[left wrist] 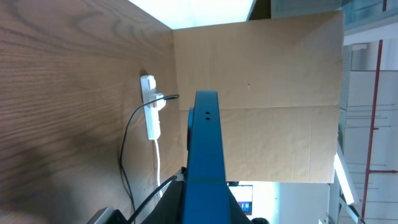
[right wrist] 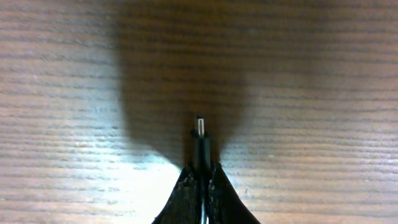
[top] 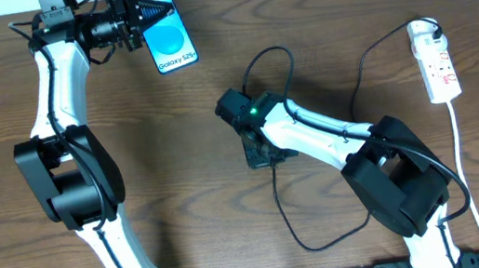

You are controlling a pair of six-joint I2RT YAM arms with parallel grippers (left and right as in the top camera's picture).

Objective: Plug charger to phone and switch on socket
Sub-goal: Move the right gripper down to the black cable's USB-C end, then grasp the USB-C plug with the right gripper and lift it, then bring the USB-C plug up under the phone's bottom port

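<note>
Black charger (right wrist: 199, 149) sits pinched in the closed right tool (right wrist: 200, 173), its metal tip (right wrist: 199, 126) jutting straight ahead in line with the fingers, over the brown wood-grain counter (top: 178, 161). The left tool (top: 145, 23) grips the phone (top: 171, 31) by the left edge, its long axis running far-to-near. The white socket (top: 436, 64) lies at the far right, and a cardboard wall (left wrist: 280, 93) stands behind.
</note>
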